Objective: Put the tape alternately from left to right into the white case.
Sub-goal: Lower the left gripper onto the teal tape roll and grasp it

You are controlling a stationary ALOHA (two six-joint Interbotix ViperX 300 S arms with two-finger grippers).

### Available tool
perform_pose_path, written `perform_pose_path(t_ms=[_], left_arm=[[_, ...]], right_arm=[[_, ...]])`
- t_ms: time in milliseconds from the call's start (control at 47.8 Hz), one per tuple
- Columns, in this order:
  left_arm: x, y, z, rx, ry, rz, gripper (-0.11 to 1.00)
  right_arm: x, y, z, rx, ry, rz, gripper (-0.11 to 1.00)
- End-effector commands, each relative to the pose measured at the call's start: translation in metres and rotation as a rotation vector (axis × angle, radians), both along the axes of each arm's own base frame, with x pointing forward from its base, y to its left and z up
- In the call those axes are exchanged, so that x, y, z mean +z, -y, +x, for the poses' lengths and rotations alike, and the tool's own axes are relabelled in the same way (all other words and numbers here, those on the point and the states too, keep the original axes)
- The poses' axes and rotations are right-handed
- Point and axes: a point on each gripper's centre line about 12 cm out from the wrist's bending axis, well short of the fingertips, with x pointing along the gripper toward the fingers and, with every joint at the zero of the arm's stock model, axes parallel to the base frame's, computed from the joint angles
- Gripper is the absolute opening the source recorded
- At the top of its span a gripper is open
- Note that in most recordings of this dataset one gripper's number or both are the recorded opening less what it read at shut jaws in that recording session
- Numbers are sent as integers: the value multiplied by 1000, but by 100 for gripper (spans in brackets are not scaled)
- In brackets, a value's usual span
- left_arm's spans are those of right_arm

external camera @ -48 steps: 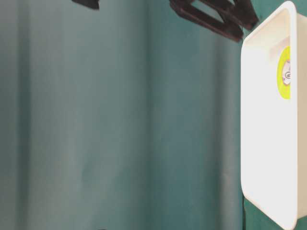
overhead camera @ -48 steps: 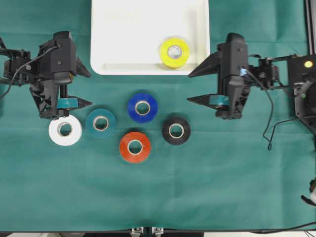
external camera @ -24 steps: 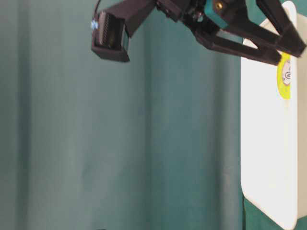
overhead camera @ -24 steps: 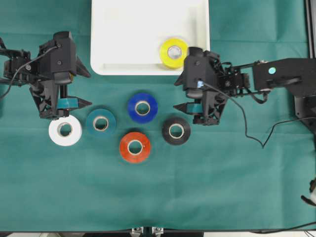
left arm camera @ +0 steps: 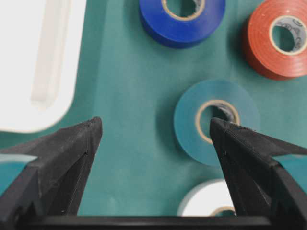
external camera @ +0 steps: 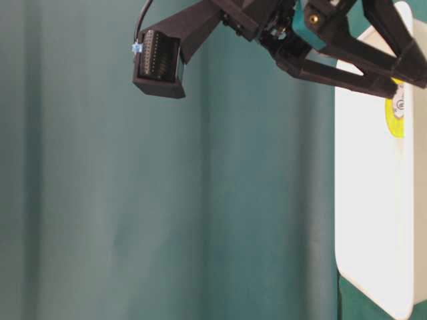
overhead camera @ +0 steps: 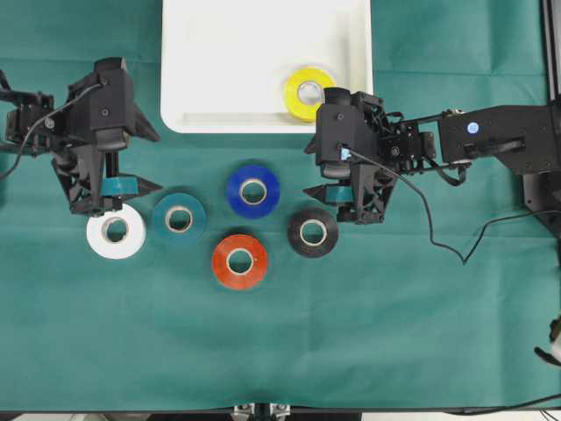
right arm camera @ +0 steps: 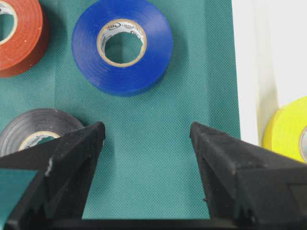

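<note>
Your right gripper (overhead camera: 323, 180) has swung in from the side, jaws spread and empty, beside the black roll (overhead camera: 313, 232) below the white case (overhead camera: 219, 114), which holds only the yellow roll (overhead camera: 308, 93); five rolls remain on the cloth, and your left gripper (overhead camera: 145, 160) hangs released.

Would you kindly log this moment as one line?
white case: yellow tape inside | left gripper: open, empty | right gripper: open, empty, near black tape

A robotics lab bench — a counter (overhead camera: 421, 333) draped in green cloth, black robot arms clamped at left and right of the frame with loose cables (overhead camera: 438, 232) trailing, and sorted tape rolls for testing.
</note>
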Motion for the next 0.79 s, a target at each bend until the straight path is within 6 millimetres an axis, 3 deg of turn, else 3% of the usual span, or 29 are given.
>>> perform_pose_path(t_ms=[0,314,774], left_arm=[[3,6,2,-10,12,-10,75],[-16,30,7,30,-65,-111,75],[-23,32,16,122,-92,-189,75]], right_arm=[[11,-1,5,6,34,-2,76],[10,-1,5,5,32,-1,76],[8,-1,3,6,26,-3,76]])
